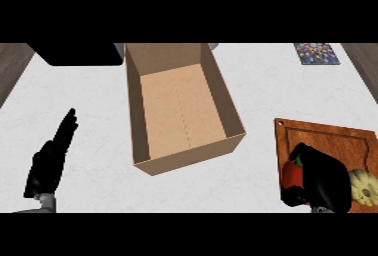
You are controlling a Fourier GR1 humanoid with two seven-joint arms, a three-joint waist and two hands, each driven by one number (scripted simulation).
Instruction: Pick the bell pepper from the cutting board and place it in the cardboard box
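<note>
White surface (88, 100). Right hand (321, 180) curled round pepper (292, 174) on board (325, 137); left hand (52, 160) straight, resting. Risk: pepper clips the near wall of the box (184, 155) if carried low.

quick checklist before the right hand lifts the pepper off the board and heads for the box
1. Right hand curled round the bell pepper: ok, the red pepper shows at the hand's left side.
2. Pepper lifted off the cutting board: cannot tell, the hand hides the contact.
3. Cardboard box open at the top and nothing showing inside: ok.
4. Counter between board and box free of things: ok.
5. Pale round item on the board apart from the hand: cannot tell, it sits right against the hand's edge.
6. Left hand out of the way: ok, open and resting left of the box.
</note>
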